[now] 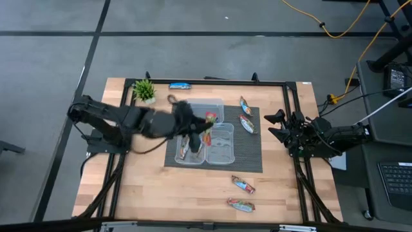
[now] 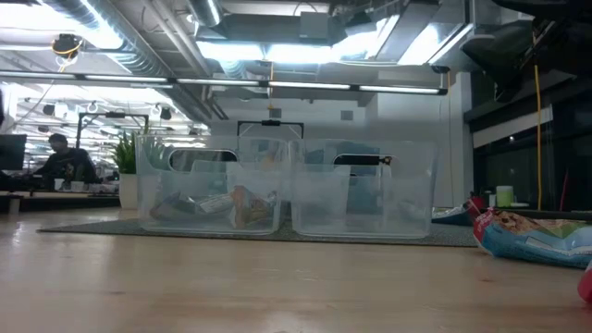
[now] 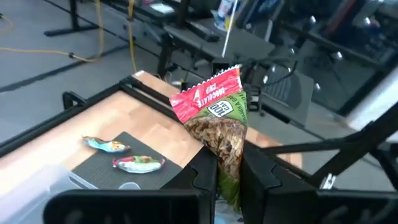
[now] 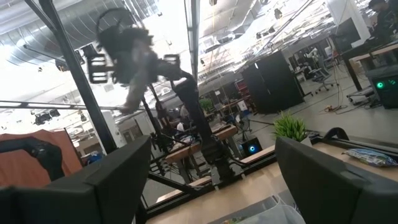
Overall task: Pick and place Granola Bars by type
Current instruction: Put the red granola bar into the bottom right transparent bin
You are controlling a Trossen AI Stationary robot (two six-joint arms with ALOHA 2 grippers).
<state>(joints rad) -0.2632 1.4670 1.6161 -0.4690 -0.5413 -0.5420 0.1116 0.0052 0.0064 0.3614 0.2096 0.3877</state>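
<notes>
My left gripper (image 1: 195,131) hovers over the clear tubs (image 1: 219,143) at the middle of the table, shut on a granola bar (image 3: 219,115) with a red-and-green wrapper. In the high view that bar (image 1: 210,118) shows just right of the gripper. Other bars lie flat: a blue one (image 1: 180,86) near the far edge, two (image 1: 246,115) on the dark mat right of the tubs, and two (image 1: 241,195) on the wood near the front. Some bars (image 2: 231,205) lie inside the left tub. My right gripper (image 4: 217,180) waits open at the table's right edge (image 1: 288,132). My left gripper pinches the red-and-green bar between its two fingers (image 3: 202,177) by one end (image 3: 229,168). The rest of the bar sticks out past the fingertips, with its red end (image 3: 208,96) farthest out. The bar is lifted clear above the tubs, pointing toward the table's right side.
A small potted plant (image 1: 144,90) stands at the far left of the table. A black frame rail (image 1: 290,116) runs along the table's sides. The dark mat (image 1: 248,154) lies under the tubs. One bar (image 2: 527,236) lies close to the low camera.
</notes>
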